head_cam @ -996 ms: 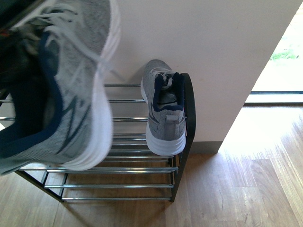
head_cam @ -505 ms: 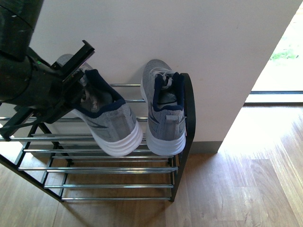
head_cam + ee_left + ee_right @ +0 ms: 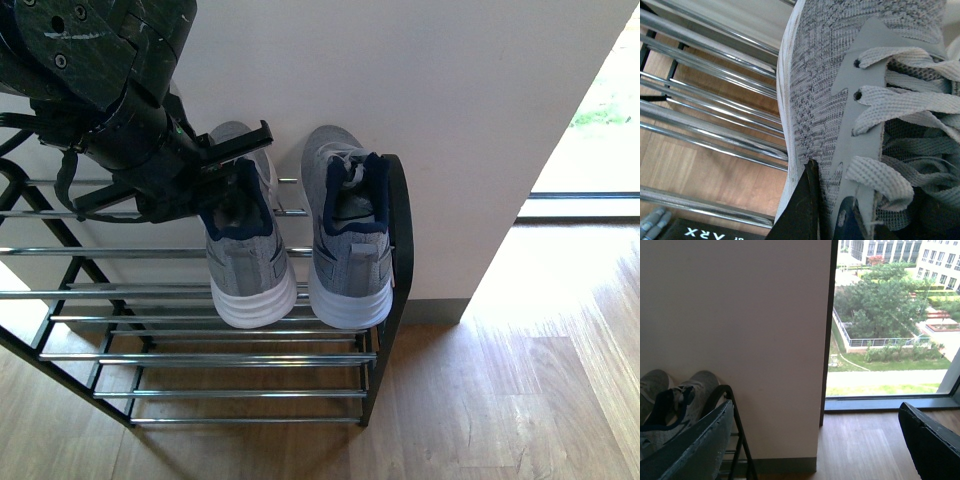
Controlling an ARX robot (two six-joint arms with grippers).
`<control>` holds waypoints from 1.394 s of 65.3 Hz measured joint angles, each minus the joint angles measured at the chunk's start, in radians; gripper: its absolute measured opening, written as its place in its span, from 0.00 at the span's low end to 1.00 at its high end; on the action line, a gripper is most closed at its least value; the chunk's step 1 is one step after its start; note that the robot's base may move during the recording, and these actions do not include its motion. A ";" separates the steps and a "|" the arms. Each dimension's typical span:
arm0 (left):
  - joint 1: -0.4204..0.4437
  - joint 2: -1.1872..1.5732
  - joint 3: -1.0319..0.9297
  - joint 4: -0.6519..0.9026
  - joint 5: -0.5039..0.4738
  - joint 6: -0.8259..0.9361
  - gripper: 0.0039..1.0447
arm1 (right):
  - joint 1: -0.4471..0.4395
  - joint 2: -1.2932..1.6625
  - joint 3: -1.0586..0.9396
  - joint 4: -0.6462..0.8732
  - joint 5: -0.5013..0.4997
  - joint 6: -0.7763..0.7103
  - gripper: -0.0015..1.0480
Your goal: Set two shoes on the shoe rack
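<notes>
Your left claw [image 3: 236, 178] is clenched on the left shoe [image 3: 247, 262] at its dark blue collar. In the left wrist view one black finger [image 3: 802, 210] lies flat against the grey knit side of that shoe, just beside the pale laces [image 3: 910, 100], and I cannot see the other finger. The shoe sits on the top tier of the shoe rack [image 3: 150, 357], sole down on the silvery rods, with its toe toward the wall [image 3: 450, 90] and its white heel toward you. The right shoe [image 3: 350, 240] stands just beside it, pointing the same way, at the right end of the rack against the black end frame. The two sides are close together — whether they touch I cannot tell. The lower tiers of rods run down toward the wooden floor [image 3: 500, 400]. Your right claw [image 3: 814, 412] is released, its two dark fingers spread wide apart and holding nothing. It hangs well clear of the rack; between its fingers you see the wall, a window [image 3: 890, 315] with trees beyond, and, low at one edge, both shoes with the rack's end frame beside them.
</notes>
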 joint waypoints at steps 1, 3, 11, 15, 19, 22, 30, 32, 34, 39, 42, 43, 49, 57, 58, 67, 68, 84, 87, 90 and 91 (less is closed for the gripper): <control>-0.001 0.000 0.000 0.000 0.003 0.004 0.01 | 0.000 0.000 0.000 0.000 0.000 0.000 0.91; -0.002 0.001 0.001 0.000 0.002 0.018 0.01 | 0.000 0.000 0.000 0.000 0.000 0.000 0.91; -0.012 -0.001 0.001 0.009 -0.014 0.074 0.16 | 0.000 0.000 0.000 0.000 0.000 0.000 0.91; -0.020 -0.010 -0.005 0.029 -0.043 0.112 0.27 | 0.000 0.000 0.000 0.000 0.000 0.000 0.91; -0.025 -0.042 -0.029 0.059 -0.067 0.137 0.37 | 0.000 0.000 0.000 0.000 0.000 0.000 0.91; -0.032 -0.083 -0.058 0.075 -0.092 0.153 0.44 | 0.000 0.000 0.000 0.000 0.000 0.000 0.91; -0.039 -0.257 -0.160 0.116 -0.156 0.177 0.62 | 0.000 0.000 0.000 0.000 0.000 0.000 0.91; -0.039 -0.310 -0.187 0.125 -0.165 0.179 0.68 | 0.000 0.000 0.000 0.000 0.000 0.000 0.91; -0.037 -0.362 -0.214 0.133 -0.177 0.182 0.73 | 0.000 0.000 0.000 0.000 0.000 0.000 0.91; -0.025 -0.477 -0.283 0.141 -0.205 0.190 0.85 | 0.000 0.000 0.000 0.000 0.000 0.000 0.91; -0.013 -0.542 -0.331 0.141 -0.217 0.194 0.91 | 0.000 0.000 0.000 0.000 0.000 0.000 0.91; -0.007 -0.575 -0.356 0.140 -0.223 0.198 0.93 | 0.000 0.000 0.000 0.000 0.000 0.000 0.91; 0.031 -0.726 -0.462 0.132 -0.246 0.206 0.91 | 0.000 0.000 0.000 0.000 0.000 0.000 0.91; 0.092 -0.921 -0.570 0.123 -0.251 0.224 0.91 | 0.000 0.000 0.000 0.000 0.000 0.000 0.91; 0.104 -0.954 -0.584 0.114 -0.253 0.226 0.91 | 0.000 0.000 0.000 0.000 0.000 0.000 0.91; 0.178 -1.129 -0.648 0.087 -0.256 0.228 0.91 | 0.000 0.000 0.000 0.000 0.000 0.000 0.91; 0.185 -1.135 -0.659 0.118 -0.236 0.253 0.90 | 0.000 0.000 0.000 0.000 0.000 0.000 0.91; 0.227 -1.217 -0.932 0.681 -0.064 0.526 0.52 | 0.000 0.000 0.000 0.000 0.000 0.000 0.91; 0.235 -1.241 -0.953 0.688 -0.063 0.543 0.45 | 0.000 0.000 0.000 0.000 0.000 0.000 0.91; 0.252 -1.268 -0.979 0.689 -0.044 0.555 0.37 | 0.000 0.000 0.000 0.000 0.000 0.000 0.91; 0.267 -1.278 -0.989 0.689 -0.027 0.558 0.33 | 0.000 0.000 0.000 0.000 0.000 0.000 0.91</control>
